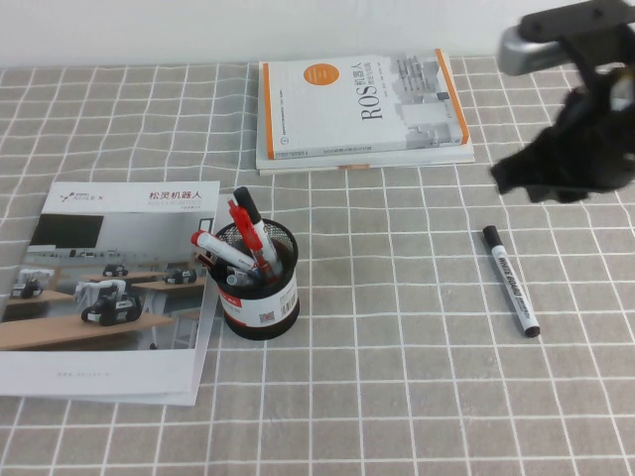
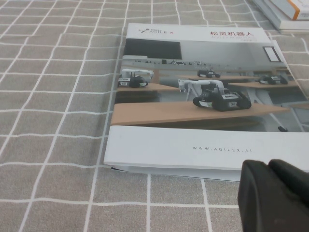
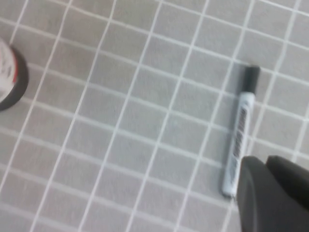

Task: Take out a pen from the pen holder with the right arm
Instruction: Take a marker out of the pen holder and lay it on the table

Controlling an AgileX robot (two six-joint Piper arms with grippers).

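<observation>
Nearest, a brochure (image 1: 109, 288) lies by the table's (image 1: 397, 397) front left corner, with my left pincer (image 2: 267, 169) closed and empty near its front edge. Beside the brochure, mid-table, stands the pen holder (image 1: 260, 297), markers upright inside. One pen (image 1: 510, 280) lies flat toward the right edge, well apart from the holder. My right pincer (image 1: 508, 177) hangs above the back right, closed on nothing. I judge the pen delivered. Next is parking that arm, with bare cloth around and only the books (image 1: 362, 104) at the back edge to avoid.

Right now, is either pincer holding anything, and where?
Nothing is held. The right pincer hovers shut near the black-capped white marker on the checked cloth; the left pincer hangs empty by the white brochure.
</observation>
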